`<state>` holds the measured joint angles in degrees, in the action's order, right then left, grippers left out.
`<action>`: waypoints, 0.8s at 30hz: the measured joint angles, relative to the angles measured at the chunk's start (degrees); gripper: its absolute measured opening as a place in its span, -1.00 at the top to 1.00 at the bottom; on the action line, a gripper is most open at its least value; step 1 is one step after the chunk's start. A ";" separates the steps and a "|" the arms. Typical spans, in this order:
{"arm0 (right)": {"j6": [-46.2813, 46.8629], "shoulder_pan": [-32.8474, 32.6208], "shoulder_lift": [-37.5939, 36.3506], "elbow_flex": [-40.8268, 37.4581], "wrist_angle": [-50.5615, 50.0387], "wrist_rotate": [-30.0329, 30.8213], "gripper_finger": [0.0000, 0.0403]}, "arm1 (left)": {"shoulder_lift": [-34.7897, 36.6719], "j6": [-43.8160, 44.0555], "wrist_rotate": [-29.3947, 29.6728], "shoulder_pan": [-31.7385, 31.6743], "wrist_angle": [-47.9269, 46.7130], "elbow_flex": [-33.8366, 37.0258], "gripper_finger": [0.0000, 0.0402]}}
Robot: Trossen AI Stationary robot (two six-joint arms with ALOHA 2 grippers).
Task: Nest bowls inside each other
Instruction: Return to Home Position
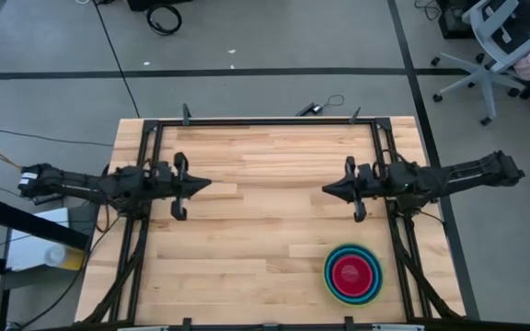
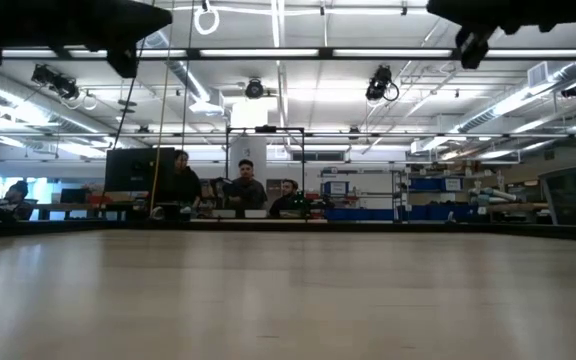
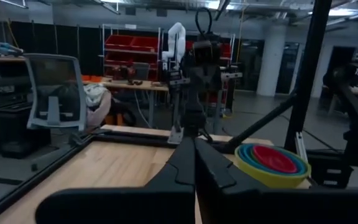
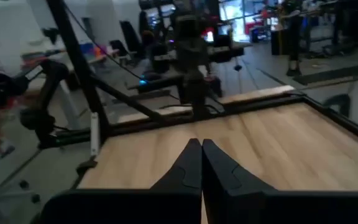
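Note:
The bowls [image 1: 353, 274] stand nested in one stack on the wooden table near its front right corner: a lime-green outer bowl, blue rims inside it, a red-pink bowl at the centre. The stack [image 3: 272, 162] also shows in the left wrist view. My left gripper [image 1: 208, 184] is shut, raised over the table's left side and pointing toward its right. My right gripper [image 1: 326, 188] is shut, raised over the right side and pointing toward the left. Neither touches the bowls. Both wrist views show the fingertips [image 3: 194, 142] [image 4: 201, 144] pressed together.
A black metal frame [image 1: 265, 120] runs along the table's far edge and both sides. Bare wood lies between the two grippers and across the table's left and middle. An office chair [image 1: 500, 46] stands on the floor beyond the far right corner. People sit in the room behind.

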<state>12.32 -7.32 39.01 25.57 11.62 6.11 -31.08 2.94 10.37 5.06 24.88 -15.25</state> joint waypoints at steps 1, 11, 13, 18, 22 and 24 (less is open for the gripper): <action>-0.13 0.23 -1.66 -0.03 -2.43 0.04 0.99 | 1.89 0.02 0.04 0.00 -1.58 0.11 1.00; -3.15 0.40 -12.89 -4.04 -7.04 -0.17 1.00 | 16.92 0.77 -0.02 0.04 -15.81 4.88 1.00; -1.64 0.40 -14.08 -7.83 -3.16 -0.21 1.00 | 18.65 1.77 0.00 0.04 -15.16 6.71 1.00; 0.98 0.40 -16.10 -14.08 3.11 -1.29 1.00 | 20.93 3.30 0.00 0.04 -15.55 9.67 1.00; 1.00 0.40 -18.04 -16.53 2.99 -1.29 1.00 | 21.59 3.32 0.04 0.00 -15.58 11.03 1.00; 1.14 0.40 -19.35 -17.67 3.09 -1.29 1.00 | 21.89 3.36 0.04 0.00 -16.12 11.89 1.00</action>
<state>13.46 -6.92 19.66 7.89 14.71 4.82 -9.19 6.30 10.41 5.06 8.76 -3.36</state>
